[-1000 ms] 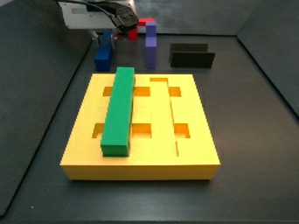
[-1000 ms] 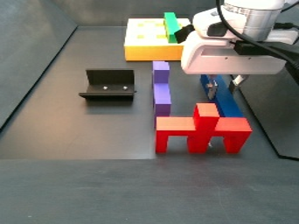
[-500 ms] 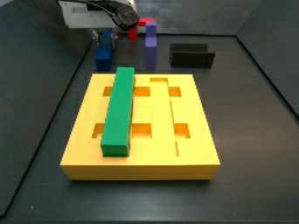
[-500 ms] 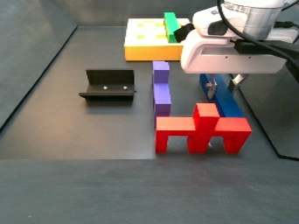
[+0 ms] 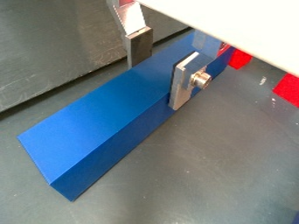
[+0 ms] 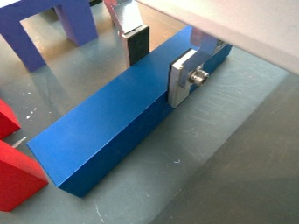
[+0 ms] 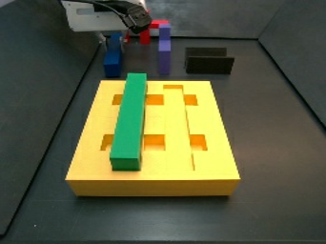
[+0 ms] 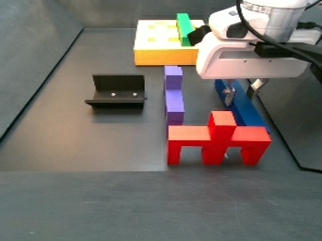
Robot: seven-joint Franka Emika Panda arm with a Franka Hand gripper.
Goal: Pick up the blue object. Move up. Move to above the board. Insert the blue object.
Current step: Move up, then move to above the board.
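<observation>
The blue object [image 8: 247, 111] is a long royal-blue bar lying flat on the dark floor, also seen in a side view [image 7: 113, 59] and in both wrist views [image 5: 105, 122] [image 6: 105, 127]. My gripper [image 8: 240, 88] straddles it near its middle, with one finger at each long side. In both wrist views the gripper [image 5: 162, 66] [image 6: 160, 63] has its dark pad [image 5: 138, 48] and silver plate [image 5: 184, 80] against the bar's sides. The board [image 7: 204, 124] is a yellow-orange block, apart from the gripper, with a green bar [image 7: 130, 114] lying in one groove.
A purple bar [image 8: 174, 94] lies beside the blue bar. Red block pieces [image 8: 214, 141] stand at its end and show in a wrist view [image 6: 17, 166]. The black fixture [image 8: 116, 91] stands off to the side. Dark walls enclose the floor.
</observation>
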